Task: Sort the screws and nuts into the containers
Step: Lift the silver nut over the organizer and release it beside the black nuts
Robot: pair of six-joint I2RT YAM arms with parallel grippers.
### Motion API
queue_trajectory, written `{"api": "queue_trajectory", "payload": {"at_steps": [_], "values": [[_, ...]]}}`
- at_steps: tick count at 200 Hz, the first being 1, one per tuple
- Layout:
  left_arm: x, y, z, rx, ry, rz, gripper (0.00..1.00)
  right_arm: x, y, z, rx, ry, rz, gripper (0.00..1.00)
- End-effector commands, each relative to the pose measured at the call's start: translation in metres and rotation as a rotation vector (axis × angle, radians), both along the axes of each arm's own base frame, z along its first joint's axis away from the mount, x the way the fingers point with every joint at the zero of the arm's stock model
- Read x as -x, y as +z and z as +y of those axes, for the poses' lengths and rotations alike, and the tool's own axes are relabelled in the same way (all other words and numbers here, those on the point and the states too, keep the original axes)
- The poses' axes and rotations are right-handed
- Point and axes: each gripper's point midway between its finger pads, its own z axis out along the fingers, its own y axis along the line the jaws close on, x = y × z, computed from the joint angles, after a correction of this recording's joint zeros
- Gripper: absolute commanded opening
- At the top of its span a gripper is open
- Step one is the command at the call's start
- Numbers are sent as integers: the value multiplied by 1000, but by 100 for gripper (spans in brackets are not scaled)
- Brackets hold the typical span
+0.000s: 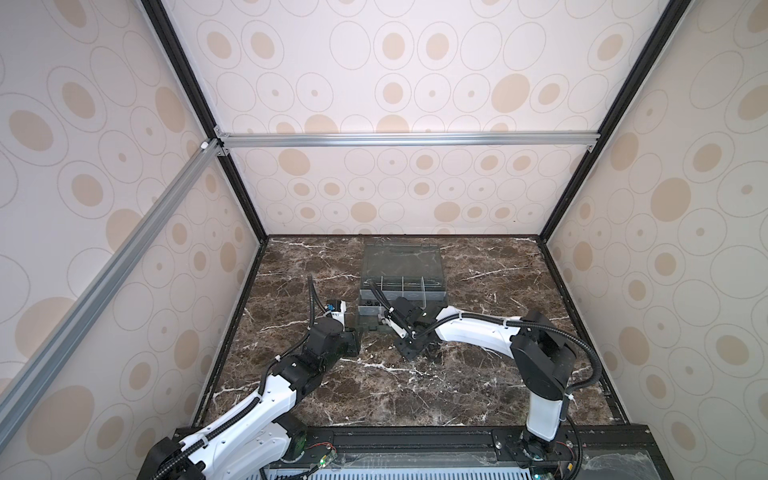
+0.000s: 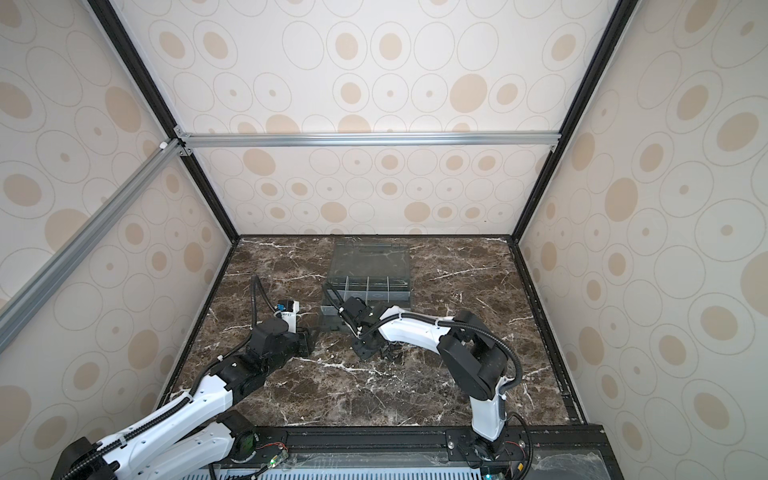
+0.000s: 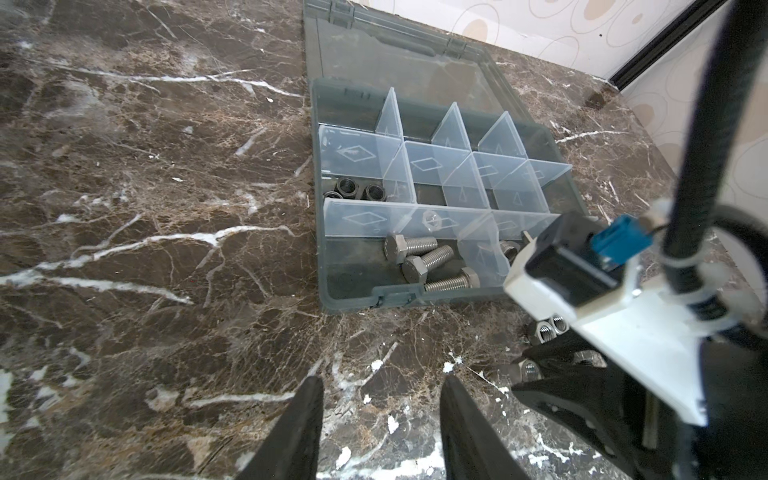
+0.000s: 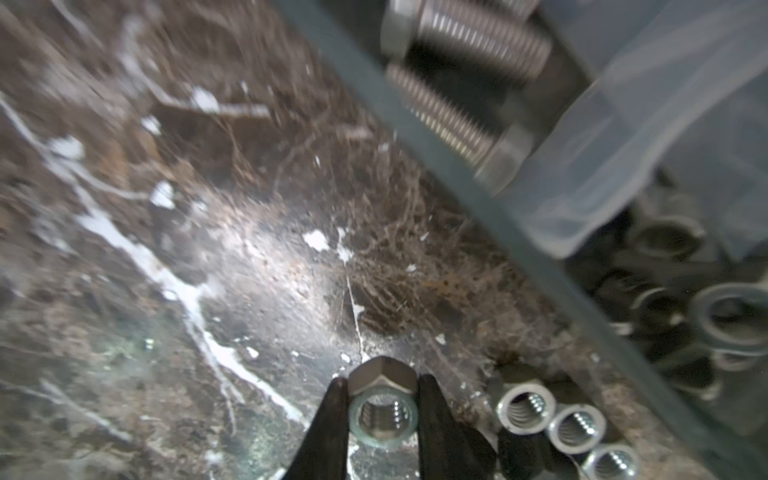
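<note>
Brown marble tabletop with white veins lay under both arms. Between the black fingers of the right gripper sat a silvery hexagonal steel nut, pinched across opposite flats, its threaded hole facing the wrist camera; whether it had left the marble could not be told. Just beside those jaws lay three more bright threaded nuts in a row, apart from the held one. Beyond them ran the wall of the dark grey translucent organizer box, with silvery hex-head screws in one cell and blurred ring-like pieces past a clear divider in the next. A good lift would likely go straight up, squeeze steady on the flats, clear of the neighbours and the wall, then release low over the ring cell, not the screws. The left gripper hung well apart over bare marble, jaws spread and empty
</note>
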Motion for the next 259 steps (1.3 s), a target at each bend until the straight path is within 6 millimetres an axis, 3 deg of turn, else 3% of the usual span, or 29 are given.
{"api": "queue_trajectory", "payload": {"at_steps": [1, 52, 105, 169, 259], "values": [[-5, 17, 2, 29, 26, -31, 46, -25, 48, 9, -110, -20, -80, 20], [-2, 14, 3, 46, 32, -30, 46, -86, 84, 9, -213, -156, -170, 21], [5, 11, 7, 50, 40, -19, 46, -132, 75, 23, -211, -206, -175, 21], [11, 8, 12, 66, 52, -13, 46, -142, 46, 32, -191, -238, -126, 23], [12, 8, 11, 72, 47, -15, 47, -141, 48, 29, -195, -256, -126, 42]]}}
